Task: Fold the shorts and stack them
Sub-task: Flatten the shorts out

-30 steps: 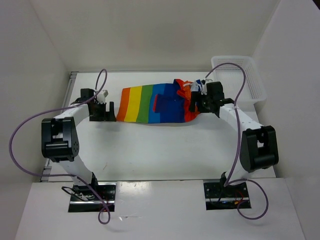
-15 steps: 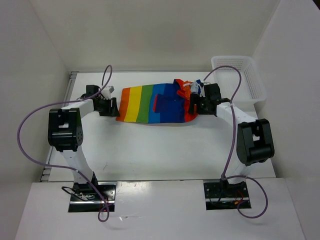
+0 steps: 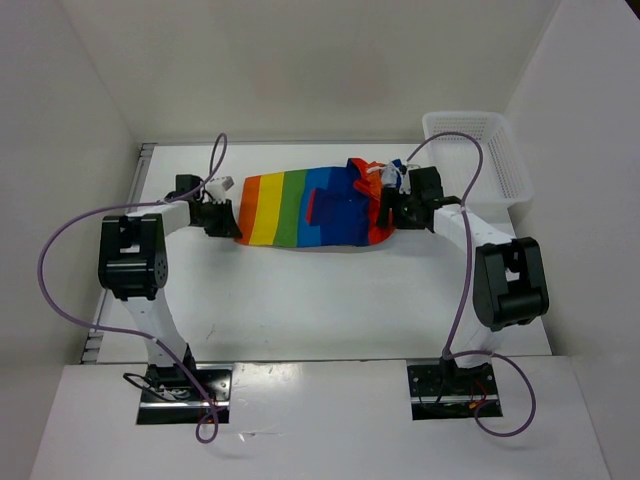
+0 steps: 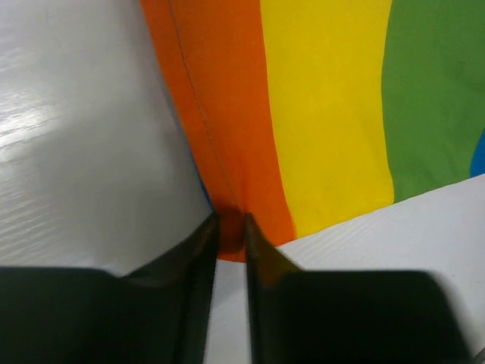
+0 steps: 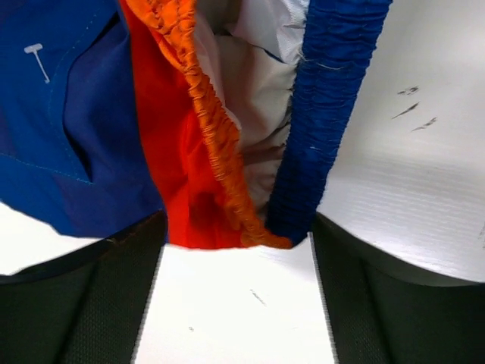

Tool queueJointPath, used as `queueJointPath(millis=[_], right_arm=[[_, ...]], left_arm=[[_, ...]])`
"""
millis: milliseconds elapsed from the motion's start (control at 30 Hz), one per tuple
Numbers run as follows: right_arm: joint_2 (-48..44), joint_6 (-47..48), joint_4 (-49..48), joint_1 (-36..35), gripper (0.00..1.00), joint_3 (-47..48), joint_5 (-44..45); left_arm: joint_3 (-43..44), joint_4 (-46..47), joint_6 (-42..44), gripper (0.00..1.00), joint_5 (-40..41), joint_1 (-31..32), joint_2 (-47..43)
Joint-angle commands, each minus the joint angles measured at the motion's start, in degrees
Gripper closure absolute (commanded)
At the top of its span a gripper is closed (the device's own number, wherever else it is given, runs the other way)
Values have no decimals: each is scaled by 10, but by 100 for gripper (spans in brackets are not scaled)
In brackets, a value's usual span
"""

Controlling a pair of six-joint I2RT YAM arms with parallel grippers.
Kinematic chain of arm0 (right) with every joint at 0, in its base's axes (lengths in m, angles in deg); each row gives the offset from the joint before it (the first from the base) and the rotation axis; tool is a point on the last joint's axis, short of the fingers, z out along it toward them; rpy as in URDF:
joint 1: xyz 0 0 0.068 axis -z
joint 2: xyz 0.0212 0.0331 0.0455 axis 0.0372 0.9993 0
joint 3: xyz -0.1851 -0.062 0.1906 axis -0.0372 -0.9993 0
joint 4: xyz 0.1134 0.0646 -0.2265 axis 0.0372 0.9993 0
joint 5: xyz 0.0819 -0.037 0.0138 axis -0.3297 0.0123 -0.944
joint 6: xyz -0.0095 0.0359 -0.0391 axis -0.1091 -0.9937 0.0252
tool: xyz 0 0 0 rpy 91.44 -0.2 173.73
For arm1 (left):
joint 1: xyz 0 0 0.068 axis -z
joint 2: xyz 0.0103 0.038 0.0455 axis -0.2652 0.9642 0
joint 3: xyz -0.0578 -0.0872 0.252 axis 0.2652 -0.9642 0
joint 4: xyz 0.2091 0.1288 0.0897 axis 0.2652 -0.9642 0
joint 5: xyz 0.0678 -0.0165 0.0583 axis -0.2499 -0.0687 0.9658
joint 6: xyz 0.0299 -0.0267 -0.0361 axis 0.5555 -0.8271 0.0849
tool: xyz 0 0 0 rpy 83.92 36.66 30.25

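Count: 1 pair of shorts (image 3: pixel 300 205), 1 white basket (image 3: pixel 512 175), 2 arms. The shorts lie flat-ish near the far edge of the table (image 3: pixel 300 300), about mid-width, with the striped leg hem toward the left edge and the bunched waistband toward the right. The basket sits at the far right corner, just beyond the right arm. The near half of the table is bare, so there's room to pull cloth toward me.

Left gripper (image 4: pixel 231 227): jaws nearly closed, with only a slit between them, pinching the orange hem. Right gripper (image 5: pixel 239 220): jaws spread wide and straddling the orange/blue waistband, no squeeze on it.

Vs 0.5 s ago: the left claw has slid right onto the hem; it was just short of it before. The right arm and the shorts look unchanged.
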Motion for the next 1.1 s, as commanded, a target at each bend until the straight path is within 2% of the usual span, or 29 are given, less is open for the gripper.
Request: queueJointPath(millis=[0,67,100,200,233,267,300,333,400,433,500,533,567,633,733,867,967,1067], right_arm=[[7,0,-23,3,22,7,-25],[14,0,-23,3,35,1,-30],[19,0,-30,3,51,1,-30],[30,-6,-44,3,76,18,-24],[38,-6,-51,3,91,29,-24],[44,0,-51,3,97,62,-16],[51,0,-56,3,100,82,-10],[67,0,-56,3,100,106,-10],[88,5,-56,3,100,192,-19],[109,-1,-56,3,100,263,-35],[128,-12,-51,3,100,342,-40],[146,-18,-40,3,100,427,-46],[154,-18,-34,3,100,470,-46],[165,-18,-23,3,100,588,-46],[165,-18,-9,3,100,698,-51],[106,-6,4,3,100,727,-66],[26,0,14,3,100,654,-106],[-54,0,14,3,100,561,-142]], left_arm=[[-11,-11,4,82,-41,6,32],[-11,0,4,92,-52,6,32],[-11,6,4,98,-52,6,32],[31,20,4,100,-70,6,32],[48,20,4,100,-70,6,32],[69,20,4,100,-82,6,32],[94,25,4,100,-88,6,32],[151,25,4,100,-88,6,32],[210,25,4,100,-93,-7,32],[267,25,4,100,-93,-13,26],[323,31,4,100,-93,-32,14],[351,25,4,100,-93,-39,1],[407,19,4,100,-93,-47,-6],[457,19,4,100,-93,-80,-29],[518,14,4,100,-113,-131,-74],[538,3,4,100,-141,-188,-145],[538,-59,4,100,-141,-201,-208],[512,-81,4,100,-142,-206,-276]])
